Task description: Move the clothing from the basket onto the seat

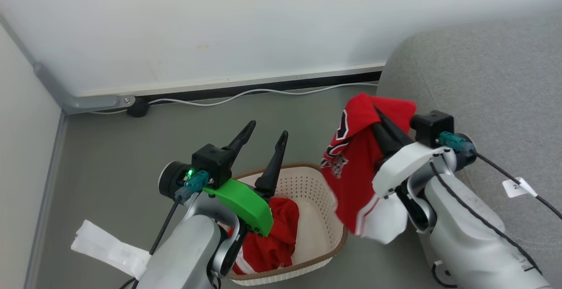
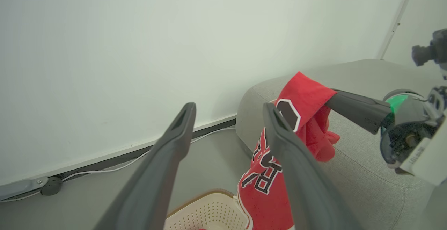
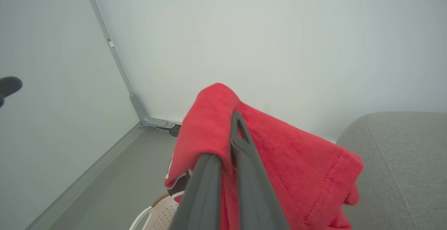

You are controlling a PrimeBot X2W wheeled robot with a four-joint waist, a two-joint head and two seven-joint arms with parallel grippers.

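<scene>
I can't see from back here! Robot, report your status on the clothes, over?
Left jaws open, empty, by basket. Right jaws shut on jersey, lifted beside seat. One red garment in basket. Path to seat looks open.

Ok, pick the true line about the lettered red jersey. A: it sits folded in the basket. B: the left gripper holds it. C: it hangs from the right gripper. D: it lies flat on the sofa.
C: the right gripper is shut on the jersey, which dangles by the basket short of the sofa, while the left gripper stands open and empty.
</scene>
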